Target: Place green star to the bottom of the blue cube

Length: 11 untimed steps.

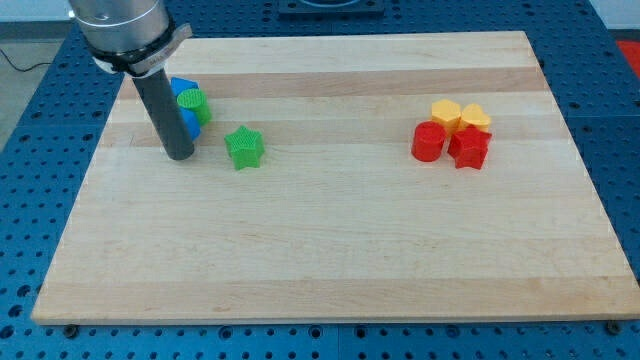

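A green star point(244, 147) lies on the wooden board at the view's left centre. Up and to its left are blue blocks, a blue cube point(190, 122) and another blue piece point(181, 87) above it, both partly hidden by the rod. A green cylinder point(192, 103) sits against them on their right. My tip point(179, 155) rests on the board just left of the green star, with a gap between, and below the blue blocks.
At the view's right sits a tight cluster: a yellow block point(445, 112), a yellow heart-like block point(476, 118), a red cylinder point(428, 142) and a red star-like block point(469, 148). The board's left edge point(80, 190) is near the rod.
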### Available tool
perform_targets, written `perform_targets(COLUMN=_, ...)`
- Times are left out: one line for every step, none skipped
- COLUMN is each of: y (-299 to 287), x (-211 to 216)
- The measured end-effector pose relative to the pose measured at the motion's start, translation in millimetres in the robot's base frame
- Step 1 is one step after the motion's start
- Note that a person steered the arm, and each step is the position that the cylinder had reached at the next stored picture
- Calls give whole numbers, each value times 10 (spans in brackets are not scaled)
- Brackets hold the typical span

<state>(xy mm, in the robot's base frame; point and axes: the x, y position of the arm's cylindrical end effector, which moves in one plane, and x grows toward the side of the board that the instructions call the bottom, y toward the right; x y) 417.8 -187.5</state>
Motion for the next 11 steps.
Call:
perform_targets(y=-79, x=-46)
perform_targets(y=-278, x=-84)
perform_targets(y=-424, x=-140)
perform_targets(y=-424, x=-162)
perform_targets(y=-324, x=54)
perform_targets(y=-122, x=202)
perform_targets(y=12, x=467)
perform_targets(y=438, x=583)
perform_targets(y=1019, x=579)
perform_targets(y=1427, x=358)
perform_targets(y=1449, x=-16)
